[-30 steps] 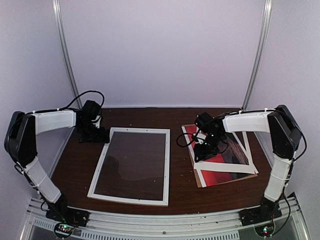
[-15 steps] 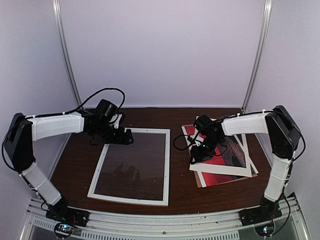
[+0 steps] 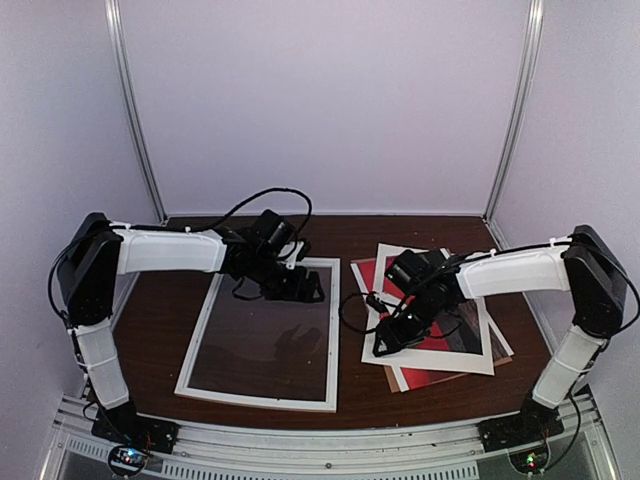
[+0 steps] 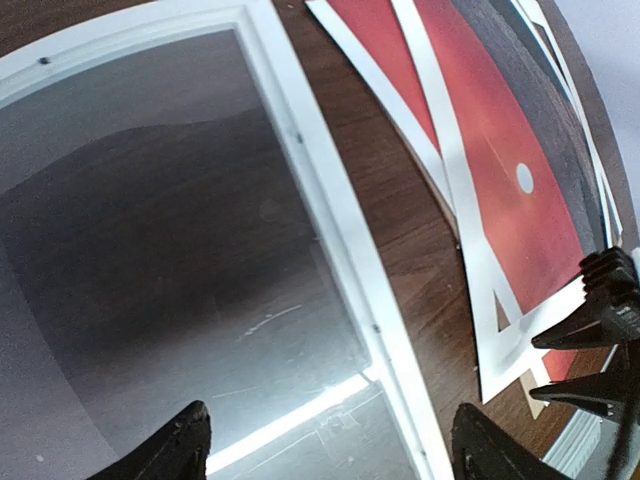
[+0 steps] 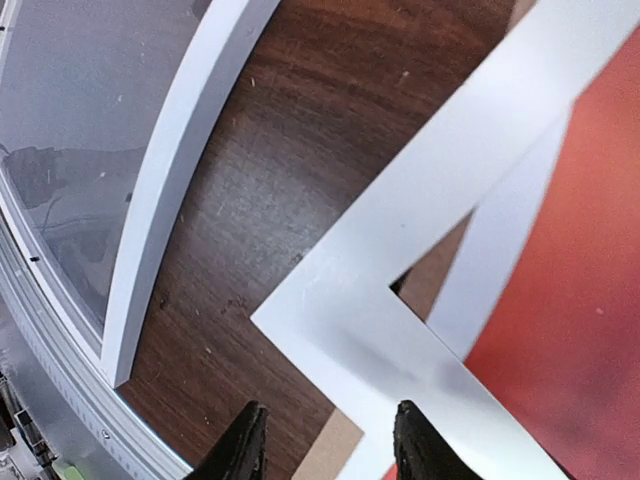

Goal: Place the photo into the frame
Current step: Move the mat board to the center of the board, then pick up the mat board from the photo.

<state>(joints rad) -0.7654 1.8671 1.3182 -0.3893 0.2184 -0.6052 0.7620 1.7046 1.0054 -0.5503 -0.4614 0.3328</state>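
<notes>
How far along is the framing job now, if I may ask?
Done: nothing; the frame lies flat without a picture. In hand: the right claw hovers open over a corner of the white mat, the left claw open above the frame. Left: free the photo from under the mat and seat it.

Looked like a lab robot cell, not a home: plain pale enclosure walls (image 3: 320, 100), bare metal corner posts (image 3: 135, 110), a dark wood-grain table (image 3: 150, 330) – an aluminium rail (image 3: 330, 455) ran along its near edge, arm bases (image 3: 135, 432) bolted on.
</notes>
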